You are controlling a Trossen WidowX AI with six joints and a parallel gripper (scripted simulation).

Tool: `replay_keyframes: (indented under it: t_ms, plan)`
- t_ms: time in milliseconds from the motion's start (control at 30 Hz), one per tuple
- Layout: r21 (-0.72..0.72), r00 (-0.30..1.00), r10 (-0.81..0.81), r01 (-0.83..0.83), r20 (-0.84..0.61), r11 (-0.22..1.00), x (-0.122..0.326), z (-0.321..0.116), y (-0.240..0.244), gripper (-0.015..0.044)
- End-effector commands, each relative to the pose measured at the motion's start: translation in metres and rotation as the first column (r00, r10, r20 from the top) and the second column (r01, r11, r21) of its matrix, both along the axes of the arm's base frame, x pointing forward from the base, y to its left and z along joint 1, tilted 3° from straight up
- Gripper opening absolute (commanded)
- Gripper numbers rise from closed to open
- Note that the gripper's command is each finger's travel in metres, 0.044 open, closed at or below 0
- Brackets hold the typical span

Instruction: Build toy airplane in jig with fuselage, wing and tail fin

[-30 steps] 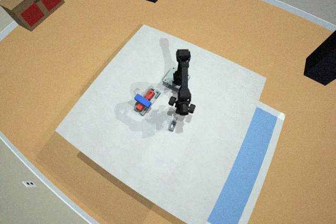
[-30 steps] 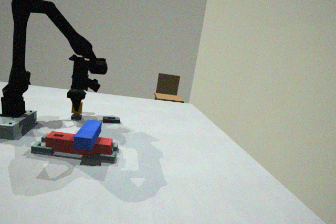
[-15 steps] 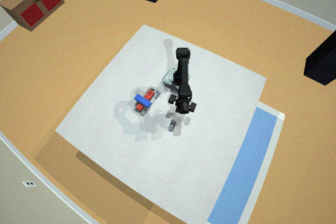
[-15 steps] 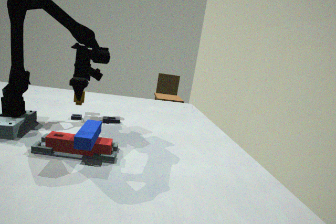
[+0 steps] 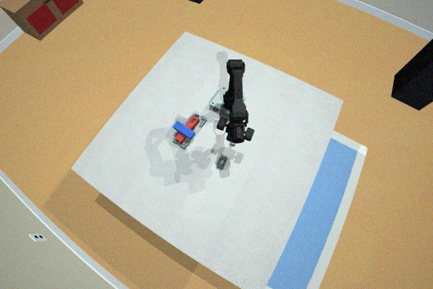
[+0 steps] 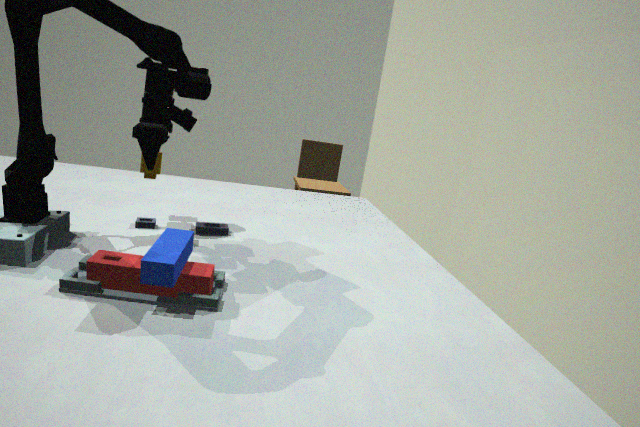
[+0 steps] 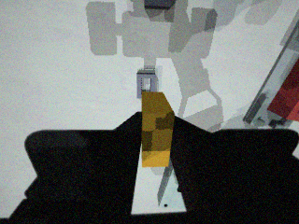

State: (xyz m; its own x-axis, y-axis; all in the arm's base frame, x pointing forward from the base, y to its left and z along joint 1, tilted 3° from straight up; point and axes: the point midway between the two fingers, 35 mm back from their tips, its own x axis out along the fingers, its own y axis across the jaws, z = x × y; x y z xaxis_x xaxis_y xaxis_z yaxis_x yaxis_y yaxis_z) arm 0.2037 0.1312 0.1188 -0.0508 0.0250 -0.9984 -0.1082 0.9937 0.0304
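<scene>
My gripper is shut on the yellow tail fin, holding it upright, tab down, well above the table. The red fuselage lies in the grey cradle and looks flat. The blue wing lies across the top of the fuselage; its tab is hidden. The tail socket shows as an empty dark slot near the fuselage end toward the arm's base. The gripper is off to one side of the cradle.
A small grey holder stands below the gripper. A longer dark holder lies beyond it. The arm's grey base is close to the tail end of the cradle.
</scene>
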Motion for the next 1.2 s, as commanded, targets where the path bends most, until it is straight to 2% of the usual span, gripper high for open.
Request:
replay_keyframes:
  t_ms: [0, 300, 1167]
  plan:
    - [0.011, 1.000, 0.003, -0.004, 0.015, 1.000, 0.000, 0.016, 0.000, 0.0000]
    - [0.011, 1.000, 0.001, -0.001, 0.016, 1.000, 0.001, 0.026, -0.006, 0.0000]
    - [-0.010, 0.996, -0.076, 0.076, 0.036, 0.997, 0.035, 0.011, -0.081, 0.0000]
